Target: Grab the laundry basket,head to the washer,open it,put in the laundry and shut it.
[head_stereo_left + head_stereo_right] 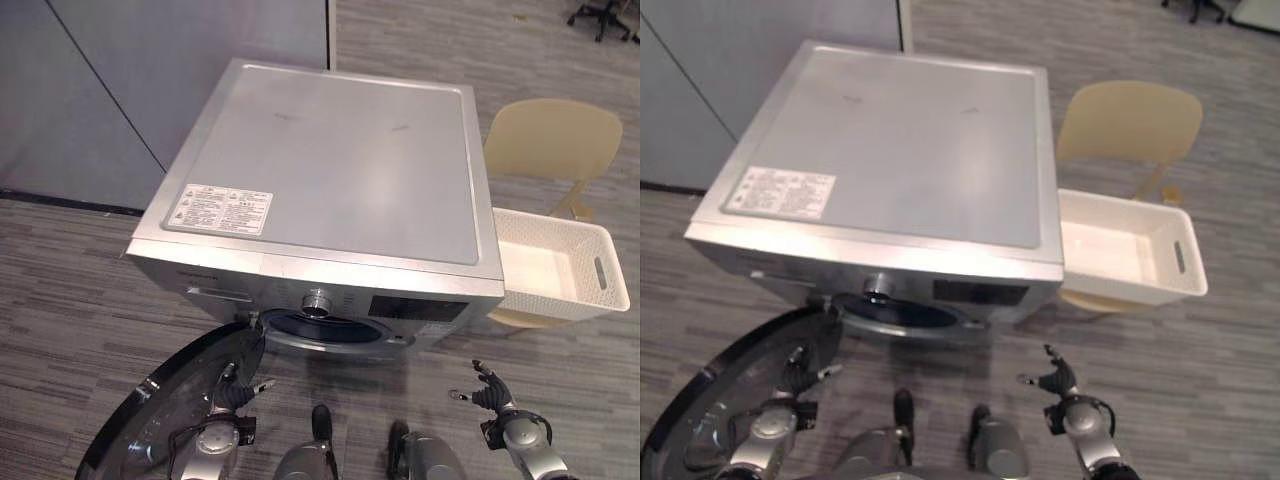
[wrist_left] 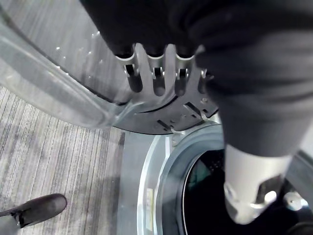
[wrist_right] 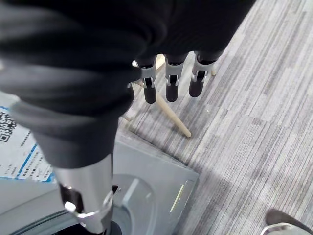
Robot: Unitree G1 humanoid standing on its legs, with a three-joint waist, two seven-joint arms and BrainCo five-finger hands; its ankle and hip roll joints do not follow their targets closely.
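The silver washer stands in front of me. Its round door hangs open, swung out to the lower left, and the dark drum opening is uncovered. My left hand is open, its straight fingers in the air near the inner rim of the door, close to the drum opening. My right hand is open in the air, low in front of the washer's right corner, holding nothing. The white laundry basket rests on a beige chair right of the washer. What I see of its inside is bare white.
A grey partition wall stands behind the washer on the left. A black office chair is far back on the right. The beige chair's wooden legs stand on grey carpet next to the washer's front corner.
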